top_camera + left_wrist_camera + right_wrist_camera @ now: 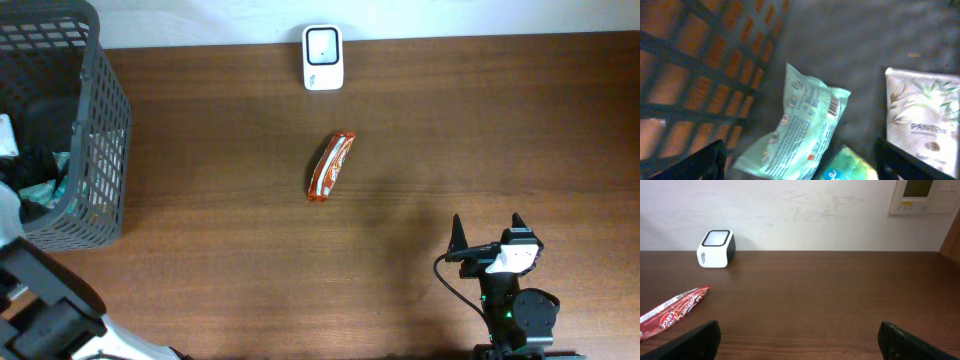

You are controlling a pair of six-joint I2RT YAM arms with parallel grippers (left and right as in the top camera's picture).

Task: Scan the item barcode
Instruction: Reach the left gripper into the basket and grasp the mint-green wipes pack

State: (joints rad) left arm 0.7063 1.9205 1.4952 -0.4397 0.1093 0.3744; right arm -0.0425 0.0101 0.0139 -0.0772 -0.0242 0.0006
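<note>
The left gripper (pixel 797 150) hangs inside the grey mesh basket (pixel 100 150) at the table's (pixel 450 130) left end. Its jaws stand wide apart with nothing between them. Below it on the basket floor lies a pale green packet (pixel 800 130), printed side up, with a small barcode (pixel 834 106) near its upper right corner. Just beside the packet's lower edge is a brighter green-and-blue pack (pixel 847 167), only partly in view. A white Pantene sachet (pixel 922 125) lies near them to the right, apart from the green packet.

Out on the table, an orange-red snack bar wrapper (pixel 331 167) lies flat near the middle, slanted, touching nothing. The white barcode scanner (pixel 322 58) stands at the far edge against the wall, well apart from the wrapper.

The right gripper (pixel 487 222) sits low at the near right of the table, pointing toward the wall. Its jaws are also spread wide and empty, well apart from the wrapper and the scanner.
</note>
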